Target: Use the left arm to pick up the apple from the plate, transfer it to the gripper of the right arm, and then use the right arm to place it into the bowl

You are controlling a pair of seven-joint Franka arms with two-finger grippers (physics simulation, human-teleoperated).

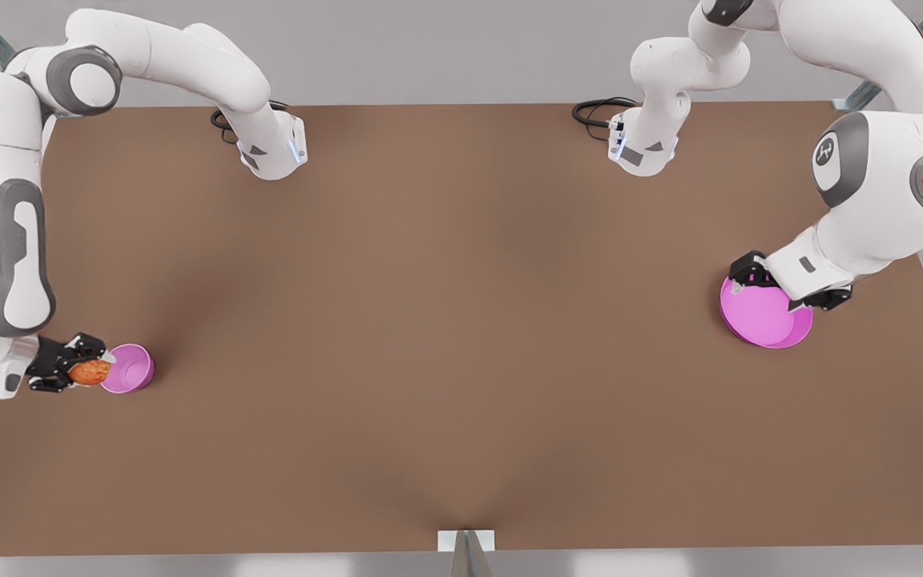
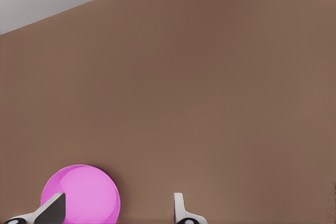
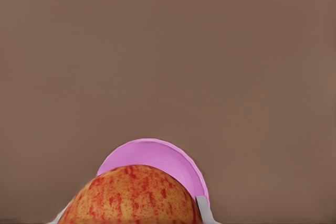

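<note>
Your right gripper (image 1: 83, 372) has its fingers (image 3: 203, 209) closed around the apple (image 1: 90, 372), at the front view's left. The apple is mottled red and orange, held just beside the rim of the bowl (image 1: 128, 368), on the side toward the surface's edge. In the right wrist view the apple (image 3: 131, 195) sits in front of the pink bowl (image 3: 157, 160), whose visible inside holds nothing.

Your left gripper (image 1: 790, 288) hangs over the plate (image 1: 759, 314) at the front view's right, at the plate's far rim. Its fingers (image 2: 179, 209) stand well apart with nothing between them, and the left wrist view catches the magenta plate (image 2: 84, 190) beside one fingertip. The visible part of the plate is bare.

Plate and bowl lie well apart, on opposite sides of the plain brown surface (image 1: 445, 320). Both arm bases stand at its far edge, each with a black cable coiled next to it. Grey floor or wall shows beyond the surface's edges.
</note>
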